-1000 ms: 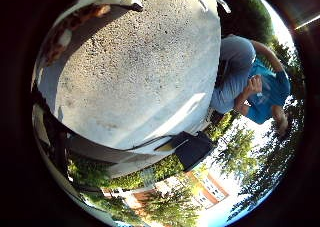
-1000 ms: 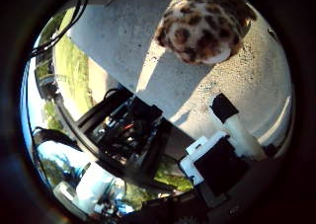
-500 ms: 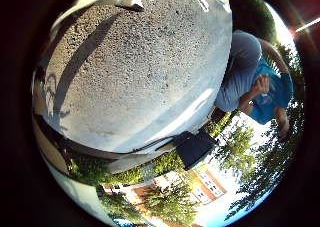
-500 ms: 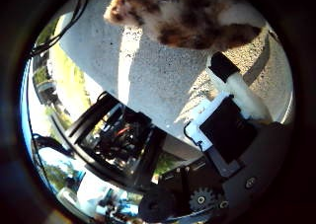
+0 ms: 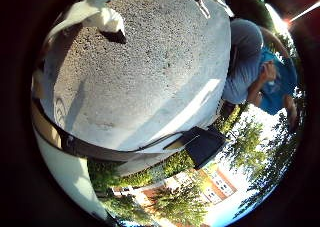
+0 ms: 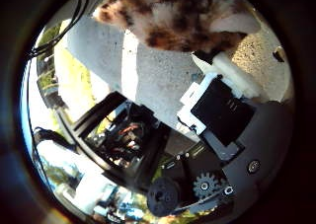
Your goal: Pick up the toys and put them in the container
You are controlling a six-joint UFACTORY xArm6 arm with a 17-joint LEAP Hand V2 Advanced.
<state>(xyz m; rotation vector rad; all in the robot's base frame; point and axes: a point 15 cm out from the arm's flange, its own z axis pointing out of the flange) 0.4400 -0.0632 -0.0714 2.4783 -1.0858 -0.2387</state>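
A: What sits closest to the palm?

B: A spotted plush toy (image 6: pixel 182 17), cream fur with brown and dark patches, lying on the grey speckled tabletop (image 5: pixel 150 87) and filling much of the thumb-side view.

A: And the hand?

B: The hand (image 6: pixel 222 110), white and black parts, reaches toward the toy; a white fingertip (image 6: pixel 232 76) lies just beside the fur, its end hidden behind the toy's edge. Whether it touches cannot be told, nor whether the fingers are clenched or released.

A: What else shows on the tabletop?

B: From the little-finger side, a white finger (image 5: pixel 100 17) lies over bare, sunlit stone, casting a dark shadow beside it.

A: Beyond the tabletop's edge?

B: A black metal frame (image 6: pixel 123 140) just off the rim, then grass, hedges, trees (image 5: pixel 170 202) and a brick building (image 5: pixel 215 179) under bright sky.
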